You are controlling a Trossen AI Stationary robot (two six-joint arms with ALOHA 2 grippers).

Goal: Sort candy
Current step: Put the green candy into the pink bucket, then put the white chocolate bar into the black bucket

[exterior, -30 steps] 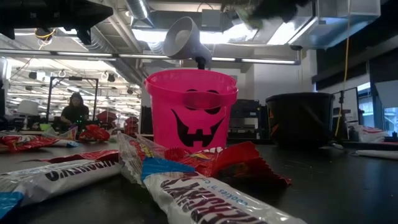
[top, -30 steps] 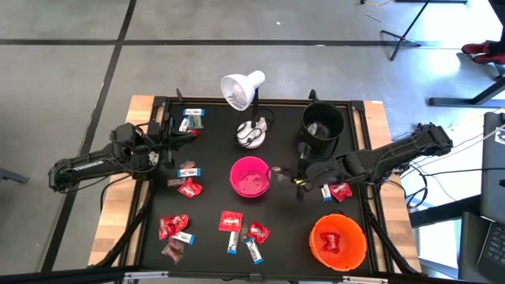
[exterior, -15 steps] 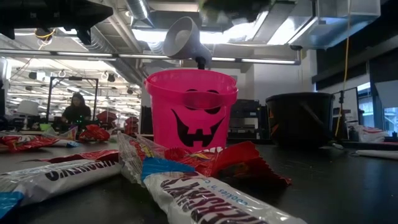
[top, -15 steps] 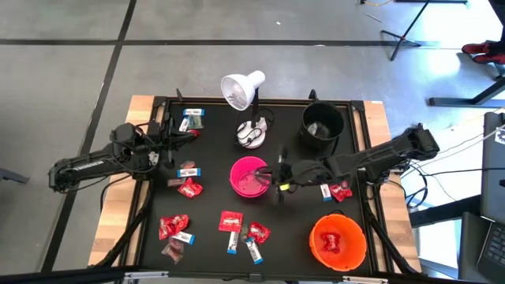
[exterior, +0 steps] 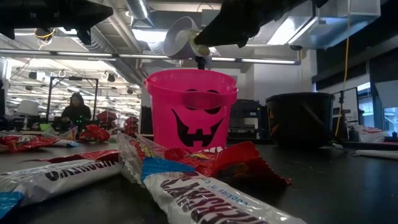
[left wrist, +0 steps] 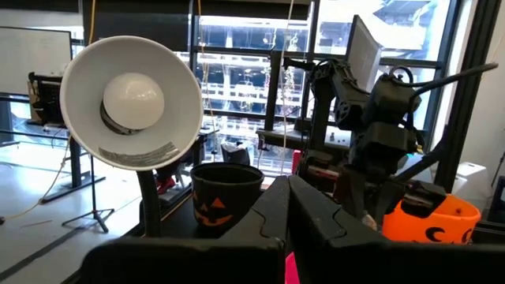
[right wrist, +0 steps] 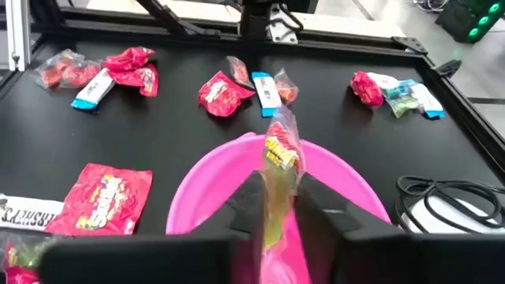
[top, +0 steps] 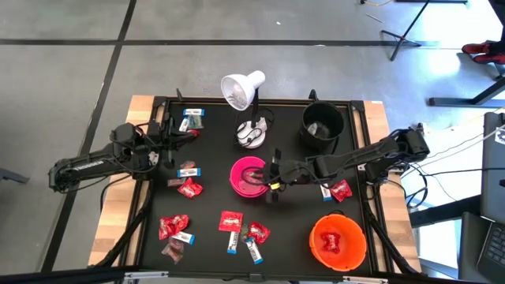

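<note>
A white lamp (left wrist: 130,102) faces the camera. Just beside its stem, lower down, sits a black bucket (left wrist: 226,192) with an orange pumpkin face. Farther from the lamp the other arm (left wrist: 379,118) reaches over the pink bucket (left wrist: 438,221). The left gripper's (left wrist: 287,207) dark fingers (left wrist: 319,217) meet closed.

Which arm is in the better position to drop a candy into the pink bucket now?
The right. Its gripper is over the pink bucket with a candy between its fingers. The left gripper waits shut at the table's far left.
</note>
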